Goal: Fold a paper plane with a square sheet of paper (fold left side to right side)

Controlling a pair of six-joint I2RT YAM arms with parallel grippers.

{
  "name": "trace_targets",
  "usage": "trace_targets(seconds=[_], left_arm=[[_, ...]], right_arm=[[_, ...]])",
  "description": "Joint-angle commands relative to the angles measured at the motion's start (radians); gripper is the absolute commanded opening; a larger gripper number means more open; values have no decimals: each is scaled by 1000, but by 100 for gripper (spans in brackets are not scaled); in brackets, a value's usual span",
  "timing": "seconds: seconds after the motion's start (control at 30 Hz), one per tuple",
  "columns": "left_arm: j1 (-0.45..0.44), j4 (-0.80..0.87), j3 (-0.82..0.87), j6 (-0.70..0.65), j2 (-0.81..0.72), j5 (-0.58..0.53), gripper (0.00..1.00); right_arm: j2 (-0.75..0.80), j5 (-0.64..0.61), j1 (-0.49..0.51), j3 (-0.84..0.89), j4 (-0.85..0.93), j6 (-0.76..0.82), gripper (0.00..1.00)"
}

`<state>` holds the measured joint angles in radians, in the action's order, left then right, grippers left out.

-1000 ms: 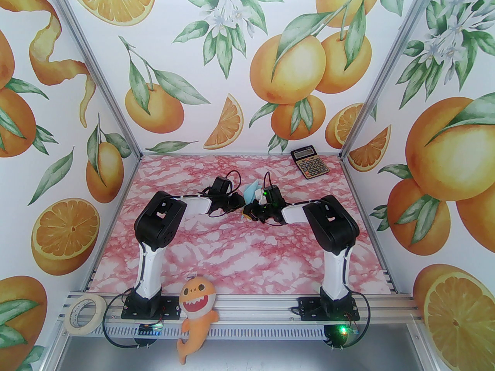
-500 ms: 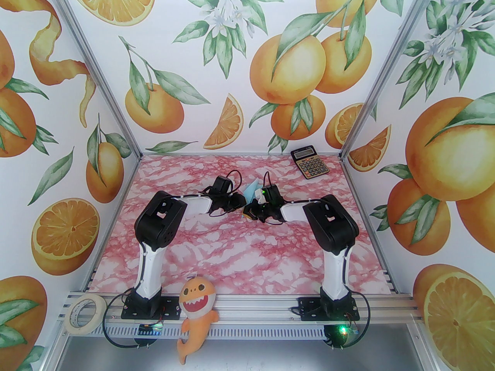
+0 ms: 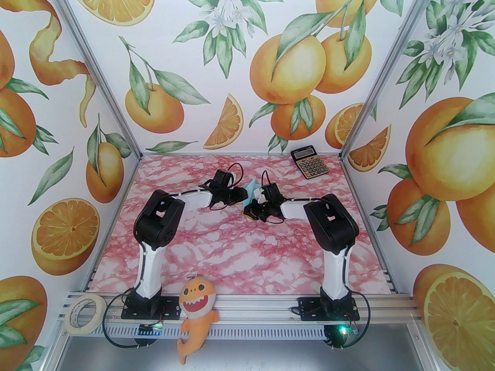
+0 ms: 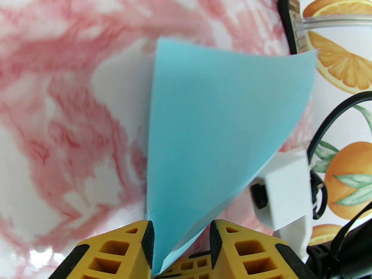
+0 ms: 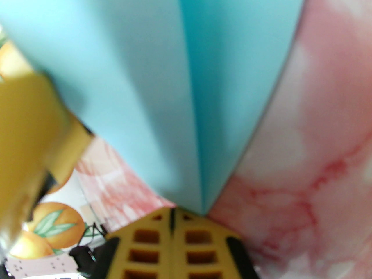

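Blue paper held up between the two arms, midway between the table's side edges and nearer its far edge.

The right gripper (image 5: pixel 173 214) is clenched on the square sheet of paper (image 4: pixel 221 121) at the foot of its centre crease, holding it clear of the table (image 3: pixel 232 253). The left gripper (image 4: pixel 181 232) has its jaws apart around a lower corner, not pinching. To my eye the left-to-right fold wants care: draw the left fingers straight off without dragging the sheet, then match the left edge to the right edge before pressing.

One paper sheet (image 4: pixel 218 121), one calculator (image 3: pixel 309 163), two grippers (image 4: pixel 180 228) (image 5: pixel 173 211).
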<state>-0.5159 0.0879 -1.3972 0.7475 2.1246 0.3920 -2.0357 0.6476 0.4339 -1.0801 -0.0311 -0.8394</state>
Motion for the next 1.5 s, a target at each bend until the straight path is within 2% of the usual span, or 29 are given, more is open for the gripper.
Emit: trace_targets(seconds=[0.0, 0.2, 0.43, 1.1, 1.47], left_arm=[[4, 47, -57, -57, 28, -8, 33], [10, 74, -119, -88, 67, -2, 20], [16, 88, -175, -108, 108, 9, 17], [16, 103, -303, -136, 205, 73, 17], [17, 104, -309, -138, 230, 79, 17]], right_arm=[[-27, -17, -4, 12, 134, 33, 1], [-29, -19, -5, 16, 129, 26, 1], [-26, -20, -5, 26, 126, 26, 1], [-31, -18, -7, 29, 129, 26, 0], [-26, -22, -10, 32, 129, 25, 0]])
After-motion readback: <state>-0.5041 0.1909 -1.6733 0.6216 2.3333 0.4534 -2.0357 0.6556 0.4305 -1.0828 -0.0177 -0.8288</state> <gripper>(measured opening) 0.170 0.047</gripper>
